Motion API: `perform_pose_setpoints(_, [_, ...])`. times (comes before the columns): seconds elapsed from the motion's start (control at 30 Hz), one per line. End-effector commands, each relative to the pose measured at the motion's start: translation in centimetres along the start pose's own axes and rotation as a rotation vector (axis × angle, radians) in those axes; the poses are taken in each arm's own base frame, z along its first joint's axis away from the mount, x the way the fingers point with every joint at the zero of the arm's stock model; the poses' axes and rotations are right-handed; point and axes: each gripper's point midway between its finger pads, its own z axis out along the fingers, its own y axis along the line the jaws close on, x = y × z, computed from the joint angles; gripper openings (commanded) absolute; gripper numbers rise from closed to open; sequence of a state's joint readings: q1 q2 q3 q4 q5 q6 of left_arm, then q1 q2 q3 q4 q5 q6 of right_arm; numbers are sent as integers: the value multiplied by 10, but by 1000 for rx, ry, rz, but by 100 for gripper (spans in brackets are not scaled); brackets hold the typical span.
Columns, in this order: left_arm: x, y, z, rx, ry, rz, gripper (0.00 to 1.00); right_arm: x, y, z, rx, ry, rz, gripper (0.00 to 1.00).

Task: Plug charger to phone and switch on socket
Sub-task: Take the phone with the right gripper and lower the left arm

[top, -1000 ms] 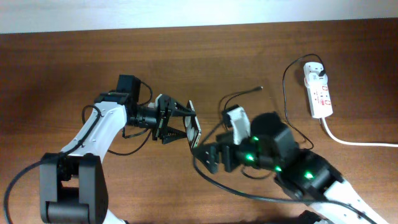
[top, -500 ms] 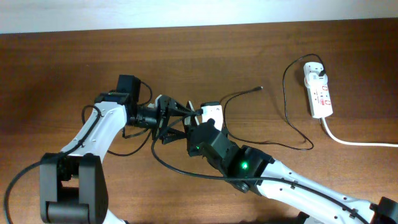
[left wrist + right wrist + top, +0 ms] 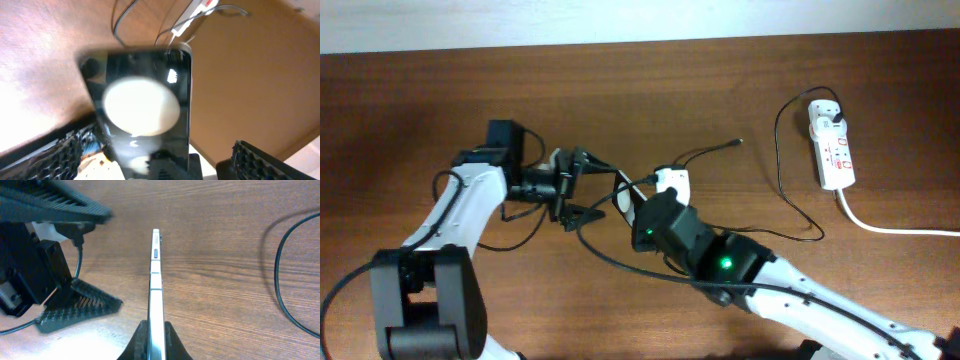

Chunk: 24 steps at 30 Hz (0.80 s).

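Observation:
The phone [image 3: 156, 280] is seen edge-on and upright above the wood, with my right gripper [image 3: 156, 341] shut on its lower end. In the overhead view the phone [image 3: 622, 197] is held at table centre by the right gripper [image 3: 638, 203]. My left gripper [image 3: 588, 188] is open just left of it, a finger on each side. In the left wrist view the glossy black phone [image 3: 145, 100] with a white round spot fills the gap of the left gripper [image 3: 157, 167], apart from both fingers. The charger [image 3: 782, 205] lies loose, its tip [image 3: 738, 142] free, its white plug in the socket [image 3: 837, 152] at far right.
A thick white cord [image 3: 895, 229] runs from the socket off the right edge. The left arm's black cables [image 3: 525, 238] loop on the wood beneath it. The charger cable [image 3: 280, 280] curves along the right side of the right wrist view.
My right gripper swung in from the right and shut on the phone. The left gripper opened wide, let go of the phone and drew back a little to the left.

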<state>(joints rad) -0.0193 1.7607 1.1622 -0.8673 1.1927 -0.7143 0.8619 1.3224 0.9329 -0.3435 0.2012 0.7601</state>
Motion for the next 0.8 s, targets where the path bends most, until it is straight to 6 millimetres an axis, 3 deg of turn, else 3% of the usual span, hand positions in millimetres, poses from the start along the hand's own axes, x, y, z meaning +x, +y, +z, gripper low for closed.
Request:
perform_pose_setpoints(0.0, [-6,-5,-29,16,-90,149,99,-25,7,-28,-116,-9,71,4])
perform_pose_setpoints(0.07, [0,-4,-49,-43,-181,235,99,-28,-7,-42,-135,37,166,4])
perform_pose_setpoints(0.13, [16,-3,-71,-123,-288,327,99,-27,-20,-59,-155,86,222,4])
perform_pose_setpoints(0.23, [47,14,-114,-363,-542,408,99,-21,-37,-83,-172,147,289,4])
perform_pose_setpoints(0.37, [112,11,-156,-440,-831,585,99,-18,-54,-101,-187,171,358,4])
perform_pose_setpoints(0.43, [160,18,-180,-449,-1041,691,99,-20,-41,-101,-333,191,372,4])
perform_pose_setpoints(0.57, [210,29,-187,-384,-1187,816,99,-28,-31,-91,-550,188,459,4])
perform_pose_setpoints(0.63, [216,35,-193,-398,-1235,815,99,-30,-28,-85,-629,203,506,4])
perform_pose_setpoints(0.7, [211,56,-199,-483,-1250,732,99,-29,-26,-75,-687,211,497,4])
perform_pose_setpoints(0.77, [213,72,-192,-512,-1196,688,99,-17,-29,-59,-680,290,527,4])
